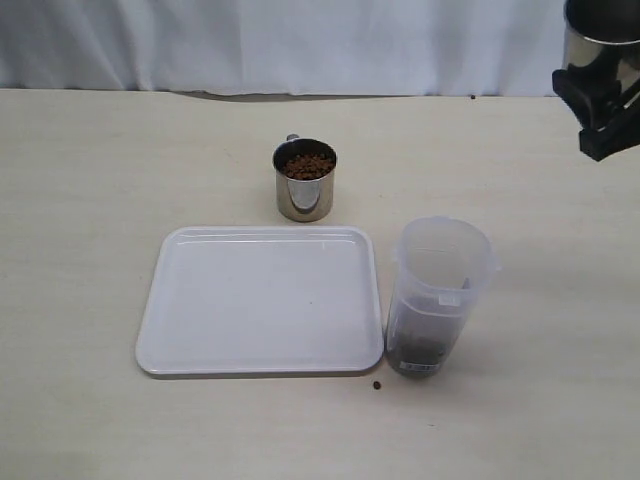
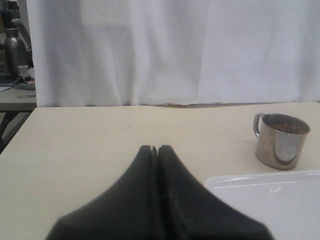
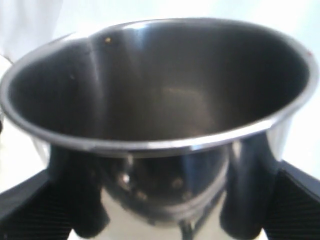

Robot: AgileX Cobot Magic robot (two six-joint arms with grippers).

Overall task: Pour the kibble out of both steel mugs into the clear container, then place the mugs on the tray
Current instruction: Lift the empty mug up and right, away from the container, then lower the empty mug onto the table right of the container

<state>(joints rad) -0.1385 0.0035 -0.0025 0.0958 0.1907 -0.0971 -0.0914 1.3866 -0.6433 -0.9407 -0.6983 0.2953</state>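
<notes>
Grips empty steel mug (image 3: 160,100) in right gripper (image 3: 160,205), jaws wide against its wall, mug raised clear of table (image 1: 90,200). Presses left gripper (image 2: 154,150) fingers together, nothing between. Finds clear container (image 1: 440,295) well below right gripper, toward left gripper's side, upright, some kibble (image 1: 418,347) at bottom. Finds tray (image 1: 260,300) just beside container. Finds second steel mug (image 1: 305,180) just beyond tray, well apart from both grippers, full of kibble. Spots stray pellet (image 1: 377,385) on table near container base.

I am not making out any readable text, brand or number in these views. I am seeing a small label (image 1: 418,367) near the rim of the clear container (image 1: 440,290), but its print is too small and blurred to read.
</notes>
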